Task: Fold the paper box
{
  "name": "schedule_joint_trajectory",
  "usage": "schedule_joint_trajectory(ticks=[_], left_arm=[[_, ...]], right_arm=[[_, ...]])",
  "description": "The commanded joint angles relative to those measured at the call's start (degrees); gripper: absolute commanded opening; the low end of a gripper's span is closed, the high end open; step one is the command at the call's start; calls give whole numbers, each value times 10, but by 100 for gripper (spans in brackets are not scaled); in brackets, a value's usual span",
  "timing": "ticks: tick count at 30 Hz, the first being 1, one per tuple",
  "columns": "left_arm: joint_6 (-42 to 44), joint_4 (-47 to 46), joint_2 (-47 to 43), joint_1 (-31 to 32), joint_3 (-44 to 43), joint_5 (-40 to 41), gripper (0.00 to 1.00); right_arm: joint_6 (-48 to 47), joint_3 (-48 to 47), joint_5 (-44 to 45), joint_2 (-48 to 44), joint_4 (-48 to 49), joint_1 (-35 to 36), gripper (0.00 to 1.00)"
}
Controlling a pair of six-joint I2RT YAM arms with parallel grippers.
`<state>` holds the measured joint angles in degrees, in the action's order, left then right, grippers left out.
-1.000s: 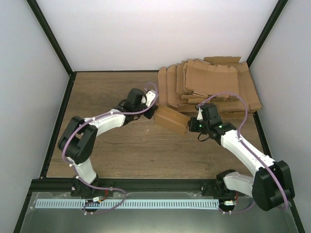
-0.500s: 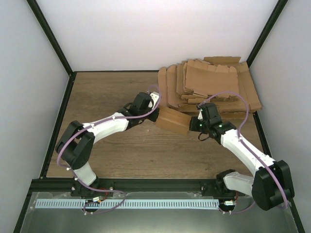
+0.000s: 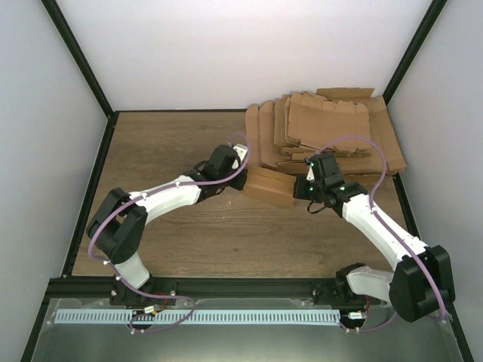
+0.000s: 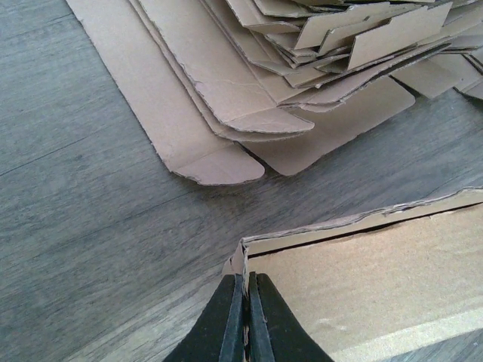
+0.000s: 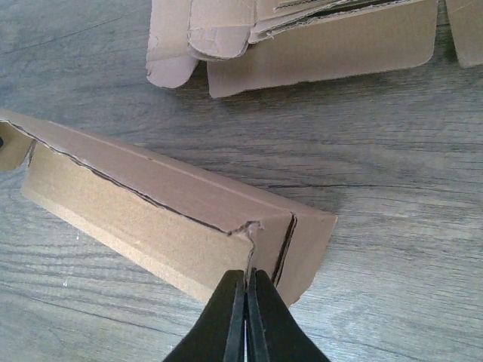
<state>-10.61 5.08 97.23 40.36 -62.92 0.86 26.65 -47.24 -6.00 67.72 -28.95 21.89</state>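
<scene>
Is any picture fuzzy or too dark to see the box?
Top external view: bright, even light, all sharp, only soft shadows around the paper box. Left wrist view: the table grain and the pile of cardboard blanks look crisp, no glare. Right wrist view: box edges sharp, light soft, nothing too dark.

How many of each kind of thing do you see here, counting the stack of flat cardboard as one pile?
paper box: 1
pile of flat cardboard blanks: 1
end effectors: 2, the left end effector and the right end effector
Total: 4
</scene>
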Motion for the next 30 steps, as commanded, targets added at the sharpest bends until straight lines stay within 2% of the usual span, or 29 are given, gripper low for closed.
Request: schedule_joint_trajectory(ticks=[1,17,24,30], left_arm=[[-7,-16,-6,14,-2,-16,4],[-31,17,15,29,-35,-31,4],[-42,60,24,31,-66,-35,4],[-42,64,27,32,-57,-26,4]], right_arm=[[6,-4,-21,-1,15,8,1],[13,57,-21,-10,35,10,1],[6,62,-15,-16,32,12,1],[3,62,-14,-17,33,14,1]])
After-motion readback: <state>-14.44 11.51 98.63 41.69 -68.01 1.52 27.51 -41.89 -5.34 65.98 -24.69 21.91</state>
